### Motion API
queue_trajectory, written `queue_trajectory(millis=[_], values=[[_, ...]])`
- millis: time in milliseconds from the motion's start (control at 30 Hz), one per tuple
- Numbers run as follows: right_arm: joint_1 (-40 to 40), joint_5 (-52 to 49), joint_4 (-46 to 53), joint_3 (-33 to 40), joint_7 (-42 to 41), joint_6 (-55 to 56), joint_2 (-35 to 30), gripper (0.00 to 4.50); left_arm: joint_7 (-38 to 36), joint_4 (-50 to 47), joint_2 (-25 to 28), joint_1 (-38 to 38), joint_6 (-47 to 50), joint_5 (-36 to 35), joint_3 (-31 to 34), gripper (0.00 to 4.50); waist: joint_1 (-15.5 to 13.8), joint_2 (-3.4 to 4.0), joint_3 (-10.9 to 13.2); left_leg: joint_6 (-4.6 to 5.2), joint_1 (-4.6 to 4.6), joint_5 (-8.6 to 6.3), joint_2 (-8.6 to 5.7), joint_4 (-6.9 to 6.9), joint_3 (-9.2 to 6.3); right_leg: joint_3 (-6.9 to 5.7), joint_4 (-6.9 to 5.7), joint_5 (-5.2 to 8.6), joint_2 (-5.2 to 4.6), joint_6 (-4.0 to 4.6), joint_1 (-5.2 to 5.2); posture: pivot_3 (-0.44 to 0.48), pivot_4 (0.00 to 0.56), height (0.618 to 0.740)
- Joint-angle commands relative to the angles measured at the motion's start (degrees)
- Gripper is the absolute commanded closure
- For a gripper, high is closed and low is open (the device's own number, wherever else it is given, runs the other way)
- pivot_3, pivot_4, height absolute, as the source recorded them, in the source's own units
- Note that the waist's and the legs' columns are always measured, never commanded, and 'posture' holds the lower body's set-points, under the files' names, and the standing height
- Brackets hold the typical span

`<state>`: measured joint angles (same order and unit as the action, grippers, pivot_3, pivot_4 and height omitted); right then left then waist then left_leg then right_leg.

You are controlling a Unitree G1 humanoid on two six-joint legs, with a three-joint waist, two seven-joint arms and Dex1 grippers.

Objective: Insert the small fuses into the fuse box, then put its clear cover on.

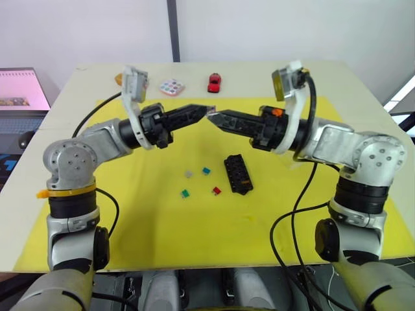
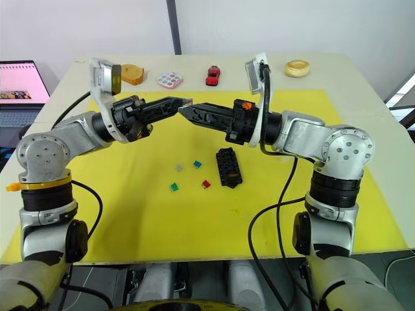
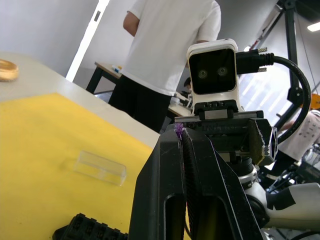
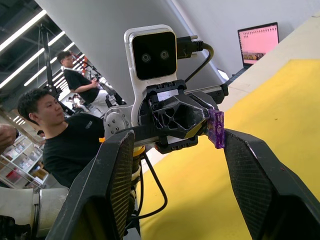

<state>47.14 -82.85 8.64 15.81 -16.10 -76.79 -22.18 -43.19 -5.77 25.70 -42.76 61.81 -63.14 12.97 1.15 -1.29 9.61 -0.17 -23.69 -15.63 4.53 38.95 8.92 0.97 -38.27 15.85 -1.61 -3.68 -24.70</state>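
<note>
My two grippers meet tip to tip in the air above the yellow mat [image 1: 162,220]. The left gripper [image 3: 181,135] is shut on a purple fuse [image 4: 216,129]. The right gripper [image 4: 177,145] is open, its fingers [image 4: 115,185] on either side of that fuse, which sits close against one of them. Below, the black fuse box [image 1: 238,173] lies on the mat. Left of it lie a grey fuse [image 1: 189,174], a teal fuse [image 1: 206,171], a green fuse [image 1: 185,193] and a red fuse [image 1: 216,190]. The clear cover [image 3: 100,167] rests on the mat to the right of the box.
A red toy car [image 2: 213,75], a square paint palette [image 2: 170,80], a bread piece [image 2: 133,73] and a ring-shaped pastry [image 2: 297,67] line the table's far edge. A laptop [image 2: 19,81] stands at far left. People stand and sit around the table.
</note>
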Motion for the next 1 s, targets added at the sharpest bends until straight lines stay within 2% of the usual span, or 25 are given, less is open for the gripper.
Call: queue_trajectory(millis=[33,67,167,300,533,600,667,767,800,900,967,1000], values=[[0.0,-2.2,0.2,-0.2,-0.1,1.8,-1.1,1.66,0.3,-2.1,0.4,0.1,-1.1,-1.1,0.8,4.50,0.0,0.00,0.0,0.00,0.00,0.00,0.01,0.00,0.00,0.00,0.01,0.00,0.00,0.00,0.00,0.000,0.150,0.740],[0.1,-2.2,0.2,-0.4,-0.2,2.0,-1.3,1.66,0.2,-2.0,0.4,0.1,-1.1,-1.0,0.7,4.50,0.0,0.00,0.0,0.00,0.00,0.00,0.01,0.00,0.00,0.00,0.01,0.00,0.00,0.00,0.00,0.000,0.150,0.740],[-0.1,-2.7,0.3,-1.0,-0.2,2.6,-1.8,2.50,0.4,-2.1,0.4,0.3,-1.2,-1.1,0.8,4.50,0.0,0.00,0.0,0.00,-0.02,0.00,0.02,0.00,-0.01,0.00,0.03,0.00,0.00,0.00,0.00,0.000,0.150,0.740],[-0.3,-3.0,0.4,-1.7,-0.1,3.3,-2.4,4.38,0.7,-2.2,0.5,0.4,-1.4,-1.3,0.9,4.50,0.0,0.00,0.0,0.00,-0.04,0.00,0.04,0.00,-0.02,0.00,0.05,0.00,-0.01,0.00,0.00,0.000,0.150,0.740],[0.3,-2.4,0.7,-2.9,-1.0,3.8,-4.0,4.38,0.7,-2.6,1.2,1.0,-1.5,-1.2,0.7,4.50,0.0,0.00,0.0,0.01,-0.04,0.00,0.05,-0.01,-0.03,0.00,0.07,0.00,0.00,0.00,0.00,0.000,0.150,0.740],[1.0,-0.5,1.1,-4.2,-2.4,3.4,-6.1,4.38,0.0,-2.9,1.9,1.4,-1.8,-0.4,0.1,4.50,0.0,0.00,0.0,0.01,-0.05,0.00,0.05,-0.01,-0.03,0.00,0.08,0.00,0.00,0.00,0.00,0.000,0.150,0.740],[2.2,3.4,2.1,-6.6,-5.5,2.9,-9.9,4.38,-2.6,-4.9,4.2,3.0,-4.4,3.6,-2.5,4.50,0.0,0.01,0.0,0.02,-0.06,-0.01,0.06,-0.01,-0.02,0.00,0.09,0.00,0.00,0.00,-0.02,0.000,0.150,0.740],[4.4,12.2,3.3,-12.6,-13.3,4.1,-17.8,4.50,-8.8,-6.8,8.7,5.9,-7.3,8.2,-6.9,3.49,0.0,0.02,0.0,0.02,-0.24,-0.01,0.04,-0.04,0.00,0.01,0.11,0.01,-0.01,0.01,-0.22,0.000,0.150,0.740],[5.0,15.6,3.7,-15.0,-16.9,5.4,-20.7,4.50,-10.6,-7.1,10.5,6.7,-9.2,10.9,-9.0,3.02,0.0,0.02,0.0,0.02,-0.30,-0.01,0.00,-0.04,0.01,0.01,0.12,0.01,0.00,0.02,-0.28,0.000,0.150,0.740],[7.5,34.0,5.9,-28.6,-33.8,17.3,-34.1,4.50,-17.7,-7.2,16.5,9.6,-19.5,23.7,-18.7,1.42,-0.2,0.06,0.0,0.29,-0.58,-0.17,-0.05,-0.05,0.04,0.02,0.16,0.02,0.00,0.05,-0.59,0.000,0.150,0.740],[8.3,41.9,5.4,-33.6,-41.0,23.9,-37.9,4.50,-19.7,-6.4,17.1,10.0,-23.9,28.0,-21.9,0.38,-0.3,0.06,0.0,0.32,-0.69,-0.18,-0.06,-0.05,0.03,0.01,0.24,0.11,0.00,0.19,-0.68,0.000,0.150,0.740],[8.7,45.6,4.9,-35.6,-44.2,27.1,-39.2,4.50,-20.2,-6.0,16.7,9.9,-26.1,30.1,-23.4,0.04,-0.3,0.05,0.0,0.37,-0.73,-0.21,-0.06,-0.03,0.08,0.03,0.25,0.13,-0.02,0.23,-0.71,0.000,0.150,0.740]])
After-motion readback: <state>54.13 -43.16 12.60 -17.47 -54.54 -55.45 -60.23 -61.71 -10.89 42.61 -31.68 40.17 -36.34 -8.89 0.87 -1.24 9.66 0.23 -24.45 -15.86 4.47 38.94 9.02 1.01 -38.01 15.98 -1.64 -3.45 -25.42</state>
